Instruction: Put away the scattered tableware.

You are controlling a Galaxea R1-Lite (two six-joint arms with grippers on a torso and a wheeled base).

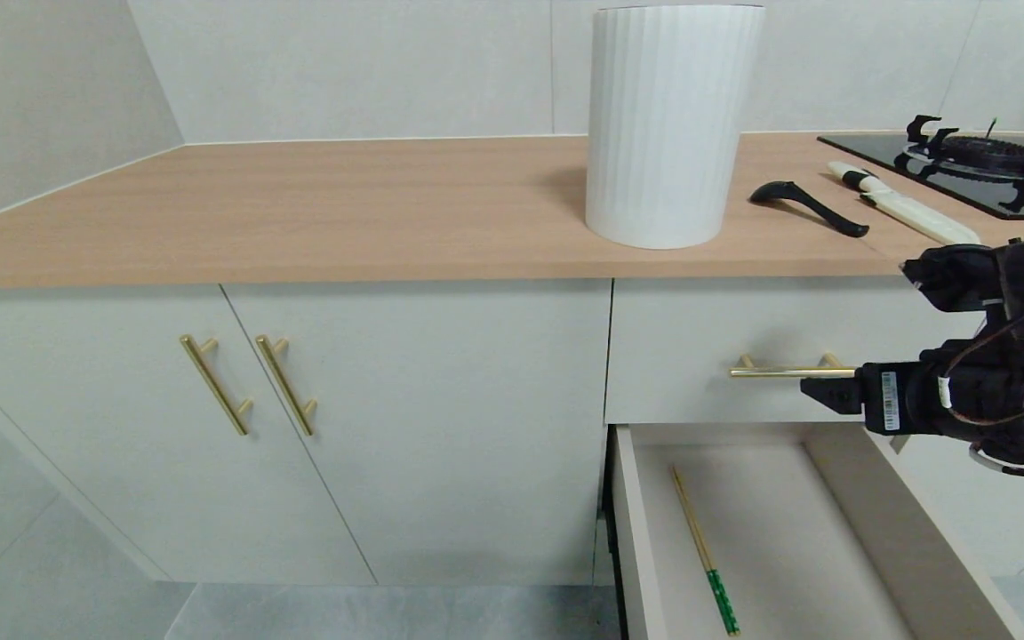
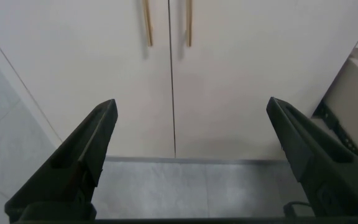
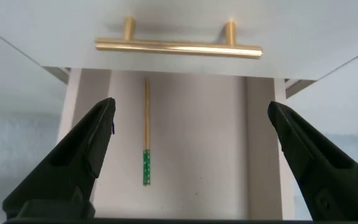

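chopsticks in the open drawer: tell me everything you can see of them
The chopsticks look like a thin pair pressed side by side, though it is hard to tell two from one. The shaft is pale and bamboo-coloured, with a green end marked with small light dots. They lie flat and straight on the floor of the open drawer, running front to back, nearer its left wall, green end toward the robot. Only the drawer floor touches them.
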